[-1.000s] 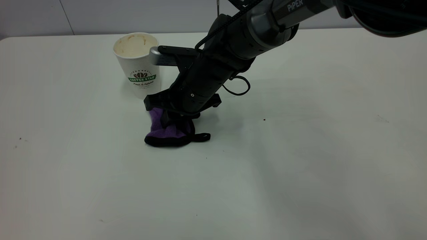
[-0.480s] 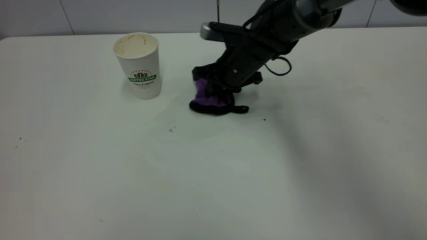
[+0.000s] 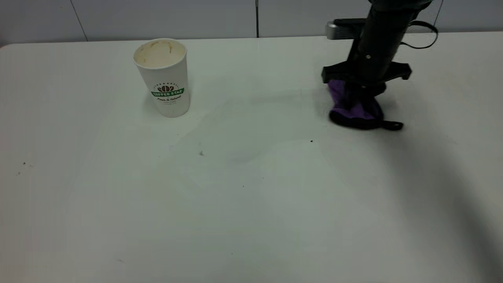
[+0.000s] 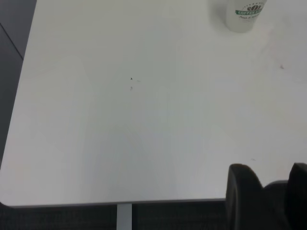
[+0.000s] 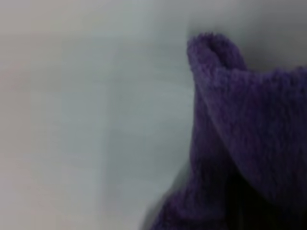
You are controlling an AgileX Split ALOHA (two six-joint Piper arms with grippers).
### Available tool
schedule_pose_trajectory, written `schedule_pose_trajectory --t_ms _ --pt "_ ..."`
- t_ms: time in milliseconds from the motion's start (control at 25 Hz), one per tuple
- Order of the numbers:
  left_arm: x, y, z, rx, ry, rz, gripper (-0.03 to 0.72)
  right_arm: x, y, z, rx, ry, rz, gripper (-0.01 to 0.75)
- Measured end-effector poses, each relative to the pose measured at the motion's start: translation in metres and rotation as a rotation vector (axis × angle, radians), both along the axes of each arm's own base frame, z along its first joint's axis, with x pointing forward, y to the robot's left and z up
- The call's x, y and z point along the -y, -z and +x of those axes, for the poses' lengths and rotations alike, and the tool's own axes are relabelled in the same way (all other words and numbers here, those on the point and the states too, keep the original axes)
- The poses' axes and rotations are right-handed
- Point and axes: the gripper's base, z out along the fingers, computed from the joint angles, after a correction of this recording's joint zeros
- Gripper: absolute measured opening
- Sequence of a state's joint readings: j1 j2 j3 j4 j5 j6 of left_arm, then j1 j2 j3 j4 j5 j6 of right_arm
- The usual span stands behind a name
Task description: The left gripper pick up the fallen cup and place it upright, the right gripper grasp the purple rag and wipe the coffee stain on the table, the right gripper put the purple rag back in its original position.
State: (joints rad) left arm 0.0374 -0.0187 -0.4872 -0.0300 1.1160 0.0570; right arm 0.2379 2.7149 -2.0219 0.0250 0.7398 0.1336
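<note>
The white paper cup (image 3: 165, 78) stands upright at the back left of the table (image 3: 251, 220); the left wrist view shows it far off (image 4: 244, 14). My right gripper (image 3: 359, 98) points down at the back right, shut on the purple rag (image 3: 353, 112), whose black-edged lower part touches the tabletop. The rag (image 5: 240, 143) covers the right side of the right wrist view and hides the fingers there. No dark coffee stain shows; only a faint dull smear (image 3: 220, 151) lies mid-table. My left gripper (image 4: 269, 168) hangs by the table's edge, open and holding nothing, out of the exterior view.
Tiny dark specks (image 3: 311, 140) dot the tabletop, with one grey crumb (image 3: 201, 153) in the smear. A grey panelled wall (image 3: 157, 17) runs behind the table's far edge. Bare white surface lies between the cup and the rag.
My right gripper has carried the rag from beside the cup across to the back right of the table. The cup has not moved.
</note>
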Motion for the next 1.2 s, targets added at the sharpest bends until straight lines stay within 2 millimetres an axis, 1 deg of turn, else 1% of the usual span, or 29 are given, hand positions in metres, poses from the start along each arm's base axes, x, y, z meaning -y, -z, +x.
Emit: schedule_pose_trajectory --t_ms 120,200,400,440,520,560,640,720,840,880,960,1040,1080,1120,1200 --pt "0.000 0.000 0.000 0.000 0.000 0.000 0.240 0.023 -0.002 0.001 -0.051 0.018 -0.055 0.233" --pt "0.000 0.000 0.000 0.000 0.000 0.000 0.240 0.033 -0.003 0.002 -0.073 0.028 -0.069 0.242" --pt "0.000 0.000 0.000 0.000 0.000 0.000 0.240 0.042 -0.013 0.000 -0.103 -0.007 -0.111 0.273" --pt "0.000 0.000 0.000 0.000 0.000 0.000 0.240 0.044 -0.018 -0.001 -0.113 -0.016 -0.120 0.284" --pt "0.000 0.000 0.000 0.000 0.000 0.000 0.240 0.044 -0.035 -0.002 -0.119 -0.037 -0.132 0.319" --pt "0.000 0.000 0.000 0.000 0.000 0.000 0.240 0.045 -0.048 -0.001 -0.110 -0.045 -0.135 0.338" --pt "0.000 0.000 0.000 0.000 0.000 0.000 0.240 0.046 -0.079 0.000 -0.086 -0.056 -0.145 0.400" --pt "0.000 0.000 0.000 0.000 0.000 0.000 0.240 0.047 -0.104 -0.001 -0.069 -0.067 -0.159 0.484" --pt "0.000 0.000 0.000 0.000 0.000 0.000 0.240 0.050 -0.139 -0.008 -0.089 -0.087 -0.183 0.659" --pt "0.000 0.000 0.000 0.000 0.000 0.000 0.240 0.050 -0.153 -0.012 -0.092 -0.091 -0.184 0.689" --pt "0.000 0.000 0.000 0.000 0.000 0.000 0.240 0.050 -0.182 -0.017 -0.063 -0.115 -0.169 0.721" --pt "0.000 0.000 0.000 0.000 0.000 0.000 0.240 0.048 -0.220 -0.025 0.002 -0.134 -0.133 0.729" --pt "0.000 0.000 0.000 0.000 0.000 0.000 0.240 0.047 -0.241 -0.032 0.038 -0.140 -0.106 0.730" --pt "0.000 0.000 0.000 0.000 0.000 0.000 0.240 0.046 -0.257 -0.039 0.061 -0.144 -0.080 0.730" --pt "0.000 0.000 0.000 0.000 0.000 0.000 0.240 0.045 -0.298 -0.061 0.124 -0.146 -0.030 0.730"
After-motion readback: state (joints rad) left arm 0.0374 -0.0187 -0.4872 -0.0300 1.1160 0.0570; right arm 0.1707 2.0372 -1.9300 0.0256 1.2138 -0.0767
